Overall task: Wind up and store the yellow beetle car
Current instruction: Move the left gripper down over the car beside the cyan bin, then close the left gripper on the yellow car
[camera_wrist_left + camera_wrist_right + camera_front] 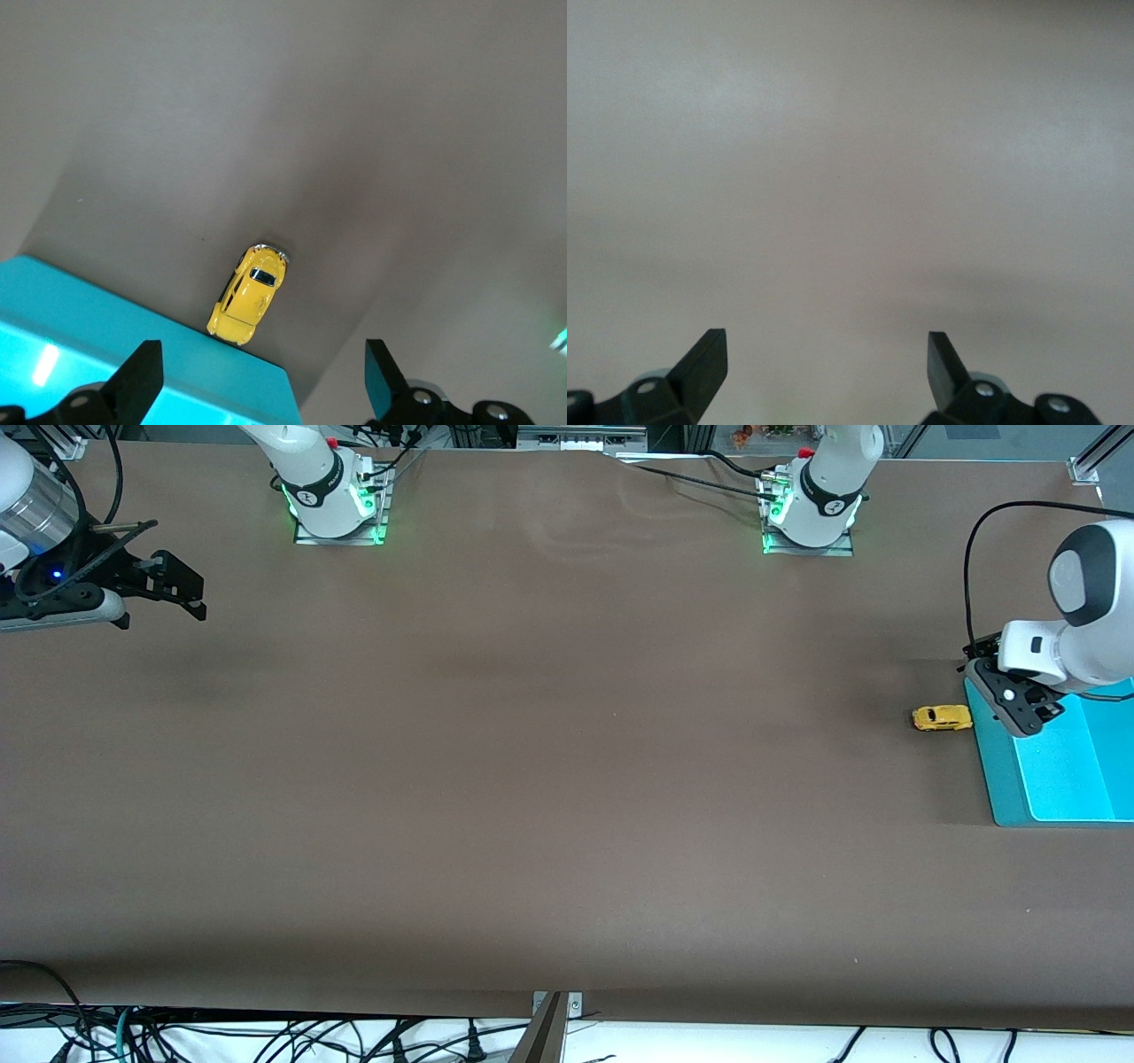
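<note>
The yellow beetle car [942, 717] sits on the brown table, touching or just beside the edge of a teal tray [1054, 779] at the left arm's end. In the left wrist view the car [249, 291] lies against the tray's rim [133, 354]. My left gripper [1028, 707] is open and empty, up over the tray's edge next to the car; its fingertips [142, 376] show wide apart. My right gripper [182, 589] is open and empty, waiting over bare table at the right arm's end; the right wrist view shows its fingertips [707, 359] over bare table.
The teal tray runs off the frame at the left arm's end of the table. The two arm bases [337, 500] [811, 509] stand along the table's back edge. Cables hang below the table's front edge [266, 1036].
</note>
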Action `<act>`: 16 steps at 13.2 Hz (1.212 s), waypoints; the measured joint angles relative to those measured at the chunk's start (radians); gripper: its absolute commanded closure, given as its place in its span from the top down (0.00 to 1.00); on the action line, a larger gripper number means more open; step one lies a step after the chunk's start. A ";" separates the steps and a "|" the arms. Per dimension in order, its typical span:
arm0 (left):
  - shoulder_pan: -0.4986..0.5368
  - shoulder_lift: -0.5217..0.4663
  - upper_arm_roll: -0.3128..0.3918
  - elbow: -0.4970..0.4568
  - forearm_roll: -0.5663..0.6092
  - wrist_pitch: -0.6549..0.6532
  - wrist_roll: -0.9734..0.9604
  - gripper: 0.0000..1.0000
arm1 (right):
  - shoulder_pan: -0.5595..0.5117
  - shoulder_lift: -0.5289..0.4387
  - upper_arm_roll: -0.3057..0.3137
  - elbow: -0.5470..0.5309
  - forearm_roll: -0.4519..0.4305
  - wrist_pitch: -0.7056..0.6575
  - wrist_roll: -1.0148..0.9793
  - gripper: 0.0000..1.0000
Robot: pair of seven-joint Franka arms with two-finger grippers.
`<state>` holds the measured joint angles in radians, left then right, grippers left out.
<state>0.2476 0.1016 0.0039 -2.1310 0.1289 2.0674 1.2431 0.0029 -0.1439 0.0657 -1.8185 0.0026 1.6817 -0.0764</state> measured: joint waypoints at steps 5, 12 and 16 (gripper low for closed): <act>0.073 0.087 0.000 -0.090 0.031 0.203 0.227 1.00 | 0.000 0.000 -0.002 0.000 0.000 0.000 0.000 1.00; 0.136 0.205 -0.002 -0.123 0.032 0.372 0.335 1.00 | 0.000 0.001 -0.003 0.000 0.000 0.000 -0.001 1.00; 0.165 0.248 -0.003 -0.145 0.032 0.474 0.397 1.00 | 0.000 0.001 -0.005 0.000 0.000 0.000 -0.007 1.00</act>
<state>0.4122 0.3493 0.0004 -2.2760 0.1607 2.5419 1.6403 0.0028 -0.1430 0.0609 -1.8185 0.0026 1.6816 -0.0835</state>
